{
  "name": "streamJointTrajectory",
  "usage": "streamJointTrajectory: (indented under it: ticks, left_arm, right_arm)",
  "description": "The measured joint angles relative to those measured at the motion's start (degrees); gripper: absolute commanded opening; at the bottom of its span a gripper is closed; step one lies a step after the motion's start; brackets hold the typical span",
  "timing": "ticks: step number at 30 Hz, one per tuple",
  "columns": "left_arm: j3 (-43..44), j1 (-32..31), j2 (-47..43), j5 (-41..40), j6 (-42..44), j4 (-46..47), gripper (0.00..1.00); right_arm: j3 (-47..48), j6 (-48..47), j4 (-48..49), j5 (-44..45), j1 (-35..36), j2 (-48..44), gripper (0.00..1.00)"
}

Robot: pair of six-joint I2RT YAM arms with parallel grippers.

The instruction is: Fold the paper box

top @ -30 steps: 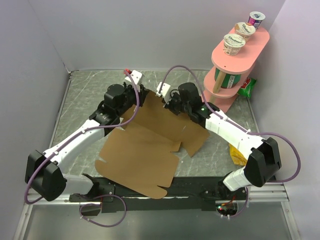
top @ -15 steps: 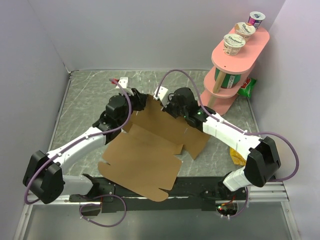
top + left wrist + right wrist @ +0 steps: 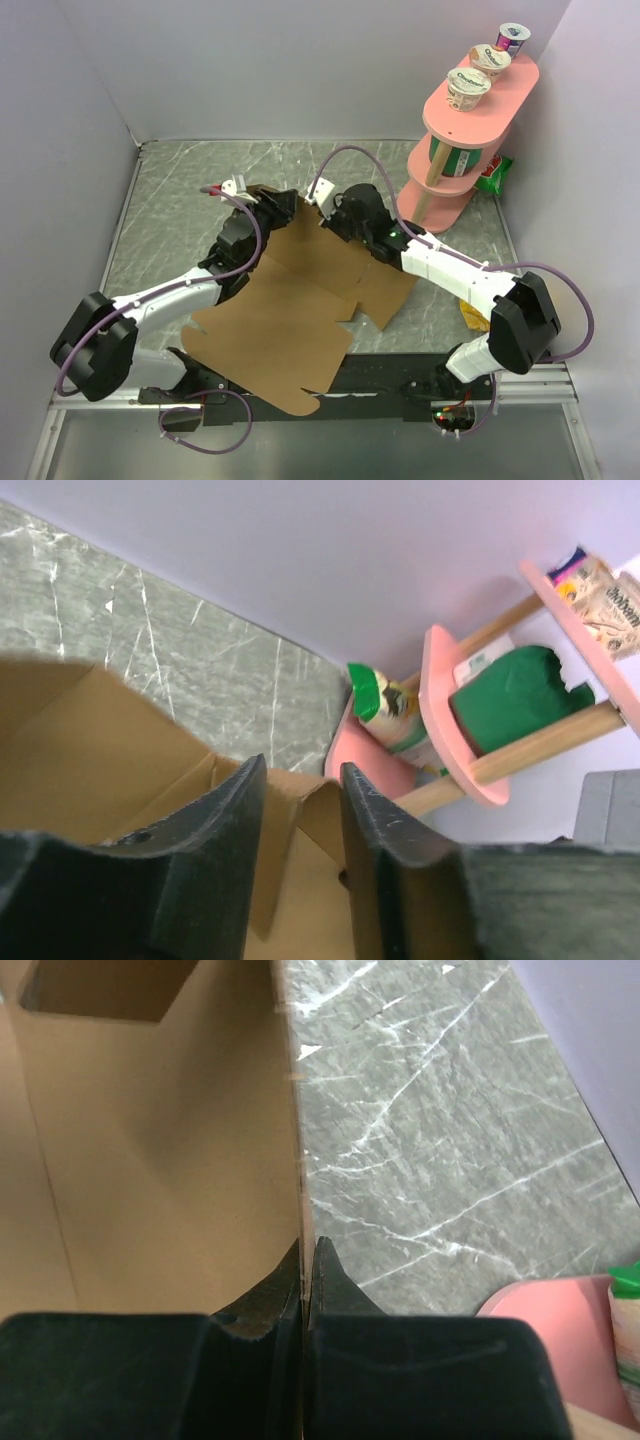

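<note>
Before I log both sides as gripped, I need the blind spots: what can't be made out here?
Left gripper: the top view shows its fingers pointing sideways, but contact with the paper box is unclear.
Right gripper: in its wrist view, the shut jaws hide how deep the box edge sits.
Yellow item: top view, half behind the right arm, unidentifiable.

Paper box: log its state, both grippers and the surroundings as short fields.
box: paper box, brown sheet, unfolded, creased
right arm: right gripper, fingers pinched shut on the box's edge
left arm: left gripper, fingers apart at a far flap, nothing clamped
surface: grey marble table
backdrop: pink shelf with yogurt cups, far right
</note>
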Motion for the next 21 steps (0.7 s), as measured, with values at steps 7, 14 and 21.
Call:
streamJointTrajectory:
  ticks: [7,14,21]
  left_arm:
    - [-3.4,0.3,-3.9,3.9,2.1,2.0,0.93]
    - [-13.5,5.0,-21.4,9.7,4.8,-8.5,1.00]
    - [-22.3,8.2,-36.1,10.0,5.0,-19.6,0.88]
  right_arm:
    - [-0.6,-3.1,1.9,3.8,1.3,0.2,0.00]
    - [-0.6,-8.9,7.2,7.7,1.4,1.2,0.00]
    - [0.7,-15.1,8.9,10.1,1.4,6.6,0.00]
